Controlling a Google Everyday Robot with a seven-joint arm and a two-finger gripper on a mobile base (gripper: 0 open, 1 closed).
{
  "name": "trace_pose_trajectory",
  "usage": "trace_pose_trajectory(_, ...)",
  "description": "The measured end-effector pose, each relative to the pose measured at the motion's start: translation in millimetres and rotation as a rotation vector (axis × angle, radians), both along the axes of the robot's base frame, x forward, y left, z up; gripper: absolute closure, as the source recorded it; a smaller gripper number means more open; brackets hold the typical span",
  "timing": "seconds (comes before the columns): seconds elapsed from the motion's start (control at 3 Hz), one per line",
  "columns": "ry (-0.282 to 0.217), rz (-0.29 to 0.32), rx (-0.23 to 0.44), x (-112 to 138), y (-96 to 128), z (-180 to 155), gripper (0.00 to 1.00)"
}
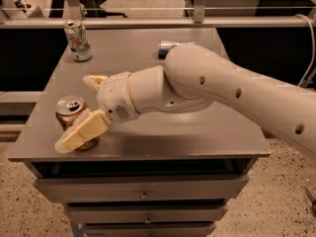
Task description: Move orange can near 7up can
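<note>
The orange can (69, 106) stands upright near the front left corner of the grey table (197, 132). My gripper (75, 111) is open and straddles it. One finger (81, 131) lies across the can's front and hides its lower body. The other finger (94, 81) sits just behind the can, with a small gap. The 7up can (77, 41) stands upright at the table's back left corner, well behind the orange can.
A blue and silver can (170, 45) lies on its side at the back middle, partly hidden by my arm (237, 93). The table has drawers (143, 194) in front. A rail (148, 22) runs behind the table.
</note>
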State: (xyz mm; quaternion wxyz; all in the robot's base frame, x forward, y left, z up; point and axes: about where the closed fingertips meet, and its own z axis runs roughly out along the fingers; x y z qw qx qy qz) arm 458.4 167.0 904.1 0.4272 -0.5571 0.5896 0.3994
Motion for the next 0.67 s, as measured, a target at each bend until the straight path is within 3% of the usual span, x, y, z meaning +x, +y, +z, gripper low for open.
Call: trace_pose_trajectory(0.67,0.001,-0.019,0.017,0.9,1.3,-14.0,0.41)
